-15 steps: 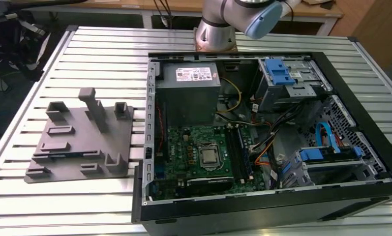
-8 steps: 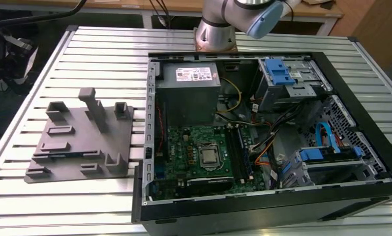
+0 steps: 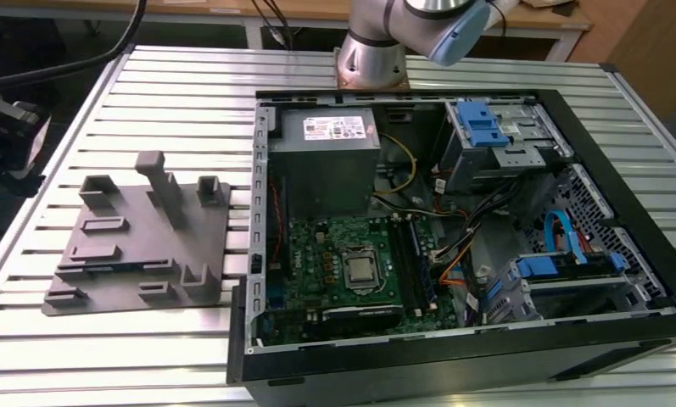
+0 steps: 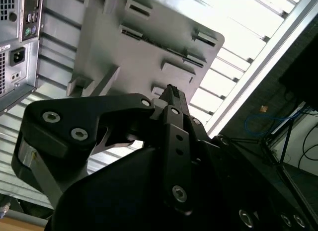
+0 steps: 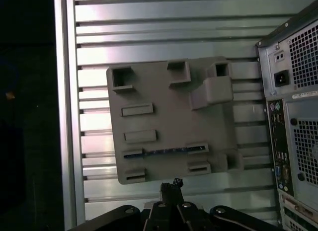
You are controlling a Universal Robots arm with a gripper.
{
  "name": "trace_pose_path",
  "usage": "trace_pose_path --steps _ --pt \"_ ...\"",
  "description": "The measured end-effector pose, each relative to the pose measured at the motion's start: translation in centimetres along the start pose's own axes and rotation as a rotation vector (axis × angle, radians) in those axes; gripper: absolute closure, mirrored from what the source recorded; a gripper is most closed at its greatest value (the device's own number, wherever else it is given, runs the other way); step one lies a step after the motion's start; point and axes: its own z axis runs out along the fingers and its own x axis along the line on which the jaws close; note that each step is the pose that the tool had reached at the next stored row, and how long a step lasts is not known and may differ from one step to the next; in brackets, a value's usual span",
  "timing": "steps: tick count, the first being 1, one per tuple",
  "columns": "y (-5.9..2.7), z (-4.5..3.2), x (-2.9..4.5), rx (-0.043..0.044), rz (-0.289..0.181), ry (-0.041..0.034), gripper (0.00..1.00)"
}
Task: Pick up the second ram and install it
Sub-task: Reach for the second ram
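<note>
Grey moulded holder on the slatted surface carries the second ram; pincer hovers clear, closed, empty.

A robotics lab: slatted aluminium bench, opened computer tower

We see a silver table ribbed with parallel slats, and on it a plain matt grey tray. In the first wrist view, the second ram is a dark greenish-blue strip against that grey. The computer case is black, its motherboard green with dark slots, and its drive bracket bright blue. The gripper is black, dotted with silver screws.
</note>
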Motion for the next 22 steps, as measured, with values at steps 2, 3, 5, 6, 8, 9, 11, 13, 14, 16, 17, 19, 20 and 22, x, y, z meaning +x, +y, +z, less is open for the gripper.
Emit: trace_pose_path --steps 2,3,5,6,8,9,11,13,14,16,17,19,20,22 --pt "-0.61 0.37 0.1 -0.0001 0.0 -0.0002 0.89" --pt "-0.87 0.52 0.16 0.0 0.0 0.0 0.89" --pt "-1.35 0.86 0.32 -0.0001 0.0 -0.0002 0.89" --pt "-1.58 1.01 0.38 -0.0001 0.0 -0.0001 0.89" --pt "-1.99 1.27 0.53 0.0 0.0 -0.0001 0.89" --pt "-2.17 1.4 0.62 -0.0001 0.0 -0.0001 0.89" --pt "-2.53 1.65 0.78 -0.0001 0.0 -0.0001 0.89" --pt "-2.86 1.88 0.91 -0.0001 0.0 -0.0001 0.89" --pt "-3.02 1.99 0.98 0.0 0.0 -0.0001 0.89" --pt "-3.34 2.22 1.1 -0.0001 0.0 -0.0001 0.89" --pt "-3.49 2.34 1.16 -0.0001 0.0 -0.0002 0.89" --pt "-3.8 2.56 1.26 -0.0001 0.0 -0.0001 0.89" --pt "-3.96 2.68 1.32 -0.0001 0.0 -0.0002 0.89" --pt "-4.3 2.92 1.43 0.0 0.0 0.0 0.89"
